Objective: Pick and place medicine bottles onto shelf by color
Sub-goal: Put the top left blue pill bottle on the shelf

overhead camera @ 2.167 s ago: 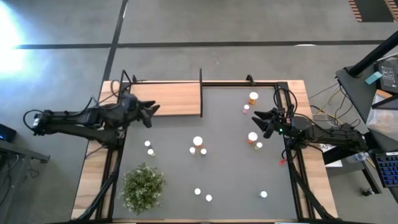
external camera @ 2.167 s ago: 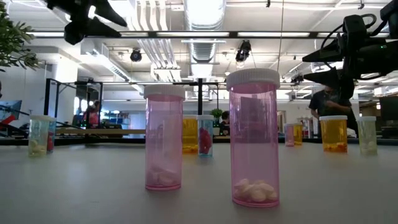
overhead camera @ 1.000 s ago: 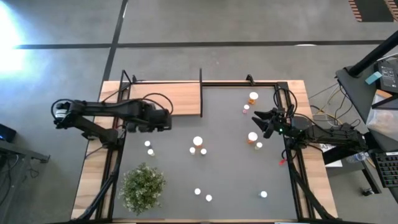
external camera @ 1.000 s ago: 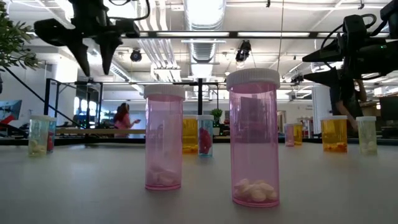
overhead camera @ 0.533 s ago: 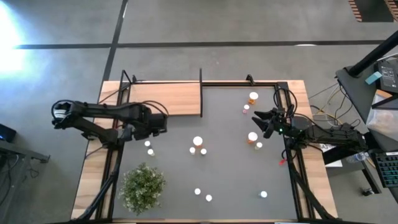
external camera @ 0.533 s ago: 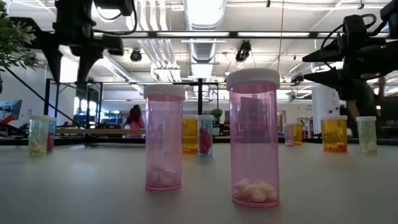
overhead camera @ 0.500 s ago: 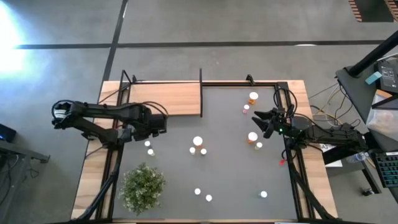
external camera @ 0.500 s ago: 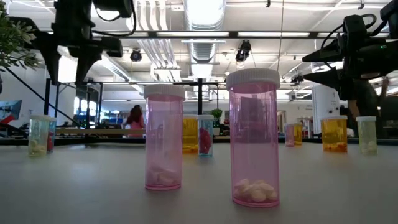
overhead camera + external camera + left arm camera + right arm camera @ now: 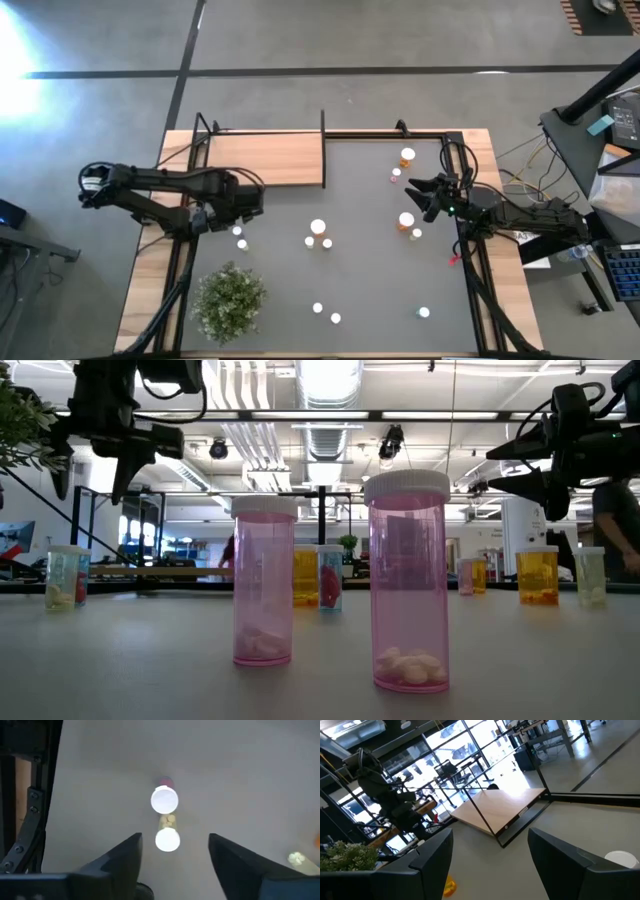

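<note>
The left gripper point(image 9: 243, 208) hangs with fingers spread, holding nothing, above two small white-capped bottles point(image 9: 239, 238) near the plant point(image 9: 230, 300). The shelf point(image 9: 267, 159) lies bare at the far left corner. The right gripper point(image 9: 418, 193), spread and empty, waits beside an orange bottle point(image 9: 406, 222).

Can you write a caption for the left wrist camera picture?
Open left gripper looks straight down on two white-capped bottles standing on the grey table.

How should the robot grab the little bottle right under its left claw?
Probably by the round body just under the white cap, coming straight down. The bottle stands upright, and the left gripper hangs open above it, one finger on each side. Its neighbour stands very close.
</note>
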`<state>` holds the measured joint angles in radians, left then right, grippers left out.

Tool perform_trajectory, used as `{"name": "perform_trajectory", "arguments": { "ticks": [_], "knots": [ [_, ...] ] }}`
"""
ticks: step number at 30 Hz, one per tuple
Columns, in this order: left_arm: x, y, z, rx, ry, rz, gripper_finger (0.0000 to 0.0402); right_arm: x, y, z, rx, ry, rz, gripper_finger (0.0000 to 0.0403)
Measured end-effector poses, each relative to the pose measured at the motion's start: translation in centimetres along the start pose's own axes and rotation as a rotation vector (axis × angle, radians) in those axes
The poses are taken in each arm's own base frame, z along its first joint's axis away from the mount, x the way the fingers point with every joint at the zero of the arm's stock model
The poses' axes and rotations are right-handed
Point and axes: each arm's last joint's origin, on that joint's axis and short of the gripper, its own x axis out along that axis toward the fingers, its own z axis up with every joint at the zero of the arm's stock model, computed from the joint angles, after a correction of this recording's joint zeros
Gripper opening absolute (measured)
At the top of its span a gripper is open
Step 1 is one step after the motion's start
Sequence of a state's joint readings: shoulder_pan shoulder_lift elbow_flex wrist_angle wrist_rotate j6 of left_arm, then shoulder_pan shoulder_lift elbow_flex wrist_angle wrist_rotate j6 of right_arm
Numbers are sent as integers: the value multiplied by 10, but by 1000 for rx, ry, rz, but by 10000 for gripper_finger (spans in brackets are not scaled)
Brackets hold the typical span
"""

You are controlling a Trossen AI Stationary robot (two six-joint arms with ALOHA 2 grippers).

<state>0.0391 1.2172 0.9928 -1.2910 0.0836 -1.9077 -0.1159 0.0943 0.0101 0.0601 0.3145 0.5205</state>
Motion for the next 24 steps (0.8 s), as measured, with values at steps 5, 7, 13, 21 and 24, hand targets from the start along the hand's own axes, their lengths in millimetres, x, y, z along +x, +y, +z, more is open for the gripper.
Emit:
{"name": "perform_trajectory", "arguments": {
  "ticks": [5,7,13,21,24],
  "knots": [
    [14,6,3,-53,1,-18,285,0,0,0,0,0,0,247],
    [22,8,4,-80,21,-25,301,0,0,0,0,0,0,247],
    [40,13,7,-111,56,-71,315,0,0,0,0,0,0,247],
    [61,19,11,-176,62,-42,315,0,0,0,0,0,0,247],
    [65,17,11,-177,60,-39,315,0,0,0,0,0,0,247]
  ]
}}
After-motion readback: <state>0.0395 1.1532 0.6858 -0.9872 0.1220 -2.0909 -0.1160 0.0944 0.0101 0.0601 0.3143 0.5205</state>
